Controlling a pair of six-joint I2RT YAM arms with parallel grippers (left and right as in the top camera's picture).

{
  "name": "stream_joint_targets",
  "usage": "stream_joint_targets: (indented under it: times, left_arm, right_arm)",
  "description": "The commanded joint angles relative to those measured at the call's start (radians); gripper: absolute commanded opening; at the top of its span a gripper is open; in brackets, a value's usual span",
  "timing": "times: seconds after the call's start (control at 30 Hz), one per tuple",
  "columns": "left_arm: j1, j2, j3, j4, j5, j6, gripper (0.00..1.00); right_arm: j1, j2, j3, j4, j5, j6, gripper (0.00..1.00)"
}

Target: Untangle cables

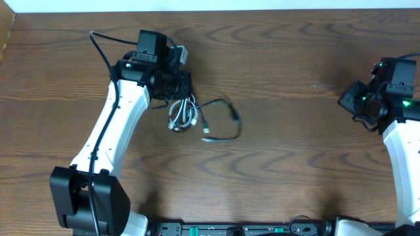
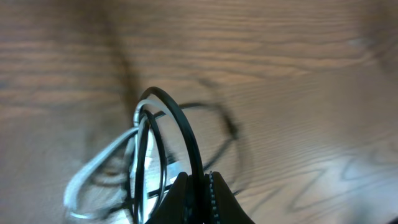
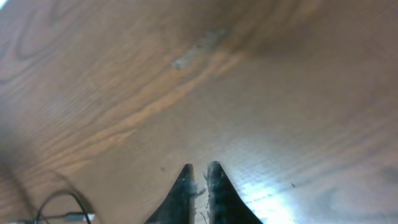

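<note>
Left gripper [image 2: 198, 178] clamped on black cable [image 2: 186, 134]; white cable [image 2: 99, 165] looped at its 9 o'clock. Right gripper [image 3: 200, 169], 3 o'clock on table [image 1: 282, 164], barely parted, empty.

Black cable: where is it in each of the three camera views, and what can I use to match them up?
Overhead: black cable loops near the picture's centre.
Left wrist: black cable arcs up from the left gripper, bottom centre.
Right wrist: black cable is a small loop, bottom-left corner.
Shared: pale scuff on the table, right of centre overhead, upper centre in the right wrist; left wrist too blurred.
</note>
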Motion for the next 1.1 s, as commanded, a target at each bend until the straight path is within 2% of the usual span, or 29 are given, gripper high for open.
stream_joint_targets:
  times: [0.0, 0.1, 0.23, 0.3, 0.47, 0.57, 0.7, 0.97, 1.07]
  left_arm:
    - [0.005, 0.007, -0.004, 0.066, 0.198, 0.054, 0.07]
    - [0.005, 0.007, -0.004, 0.153, 0.378, 0.057, 0.07]
    - [0.005, 0.006, -0.004, 0.311, 0.648, 0.024, 0.07]
    - [0.005, 0.006, -0.004, 0.374, 0.701, -0.049, 0.07]
    - [0.005, 0.006, -0.004, 0.555, 0.794, -0.231, 0.07]
    - [0.005, 0.006, -0.004, 0.648, 0.805, -0.319, 0.07]
    - [0.003, 0.006, -0.004, 0.713, 0.804, -0.380, 0.08]
    - [-0.023, 0.006, -0.004, 0.718, 0.795, -0.387, 0.08]
    - [-0.035, 0.006, -0.004, 0.718, 0.777, -0.394, 0.08]
  right_arm:
    - [0.021, -0.005, 0.004, 0.062, -0.254, -0.164, 0.42]
    - [0.039, -0.005, 0.004, 0.129, -0.460, -0.182, 0.57]
    - [0.100, -0.004, 0.004, 0.237, -0.643, -0.177, 0.63]
    - [0.143, -0.002, 0.004, 0.285, -0.661, -0.144, 0.66]
    - [0.257, 0.020, 0.004, 0.369, -0.659, -0.050, 0.68]
    - [0.319, 0.045, 0.004, 0.422, -0.659, 0.006, 0.65]
    - [0.393, 0.101, 0.004, 0.498, -0.646, 0.093, 0.63]
    - [0.512, 0.251, 0.004, 0.752, -0.554, 0.293, 0.52]
    - [0.558, 0.296, 0.004, 0.757, -0.405, 0.310, 0.37]
